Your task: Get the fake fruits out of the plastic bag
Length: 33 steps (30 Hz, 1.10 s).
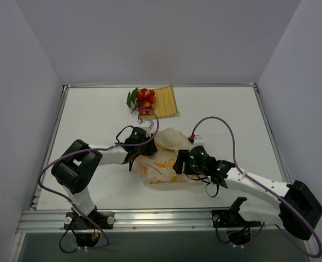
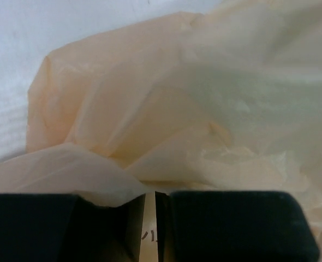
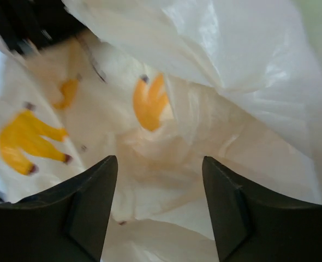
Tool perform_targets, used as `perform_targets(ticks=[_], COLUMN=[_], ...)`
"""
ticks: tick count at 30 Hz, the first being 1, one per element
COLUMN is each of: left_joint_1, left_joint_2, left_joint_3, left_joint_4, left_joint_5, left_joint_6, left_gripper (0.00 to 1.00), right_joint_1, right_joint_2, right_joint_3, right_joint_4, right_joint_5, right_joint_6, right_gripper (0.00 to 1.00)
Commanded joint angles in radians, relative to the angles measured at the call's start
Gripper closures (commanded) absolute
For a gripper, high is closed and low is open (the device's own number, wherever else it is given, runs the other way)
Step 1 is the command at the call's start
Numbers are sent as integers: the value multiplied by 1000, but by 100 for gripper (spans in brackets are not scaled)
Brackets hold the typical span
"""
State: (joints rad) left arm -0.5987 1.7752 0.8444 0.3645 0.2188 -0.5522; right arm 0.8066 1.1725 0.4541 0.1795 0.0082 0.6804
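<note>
On the white worktop (image 1: 95, 120), the plastic bag (image 1: 164, 158) lies central. The left end effector (image 2: 150, 197) pinches its fold, probably anchoring it; the right end effector (image 3: 160, 180) gapes open against the film. The red berries (image 1: 145, 100) rest outside, on the woven mat (image 1: 166, 103).

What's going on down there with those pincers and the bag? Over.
Left pincer shut on plastic bag. Right pincer open at bag. Berries out, at mat edge.

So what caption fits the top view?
At the plastic bag: left gripper and right gripper; red berries overlap the yellow mat.
</note>
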Motion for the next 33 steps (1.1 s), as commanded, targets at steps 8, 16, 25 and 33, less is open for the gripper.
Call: perform_targets(ticks=[8,16,25,33], left_joint_1=[-177,-188,-190,-188], left_joint_2=[-316,-465,-451,-441], left_joint_3=[-162,-168,-172,-165], left_joint_4=[-169,-233,-242,-249], left_joint_5=[-186,-210,-210,-233], left_joint_6=[-5,-2,12,28], left_gripper=[91,90,90,90], right_joint_1=[-3,-15,-217,-317], right_joint_2=[-125,110,246,458], right_joint_3=[290,394,483,485], right_joint_4=[-279,-186,35,142], right_joint_5=[3,3,-62,-56], right_joint_6=[-205,-288,-294,-257], right_gripper=[42,77,86,88])
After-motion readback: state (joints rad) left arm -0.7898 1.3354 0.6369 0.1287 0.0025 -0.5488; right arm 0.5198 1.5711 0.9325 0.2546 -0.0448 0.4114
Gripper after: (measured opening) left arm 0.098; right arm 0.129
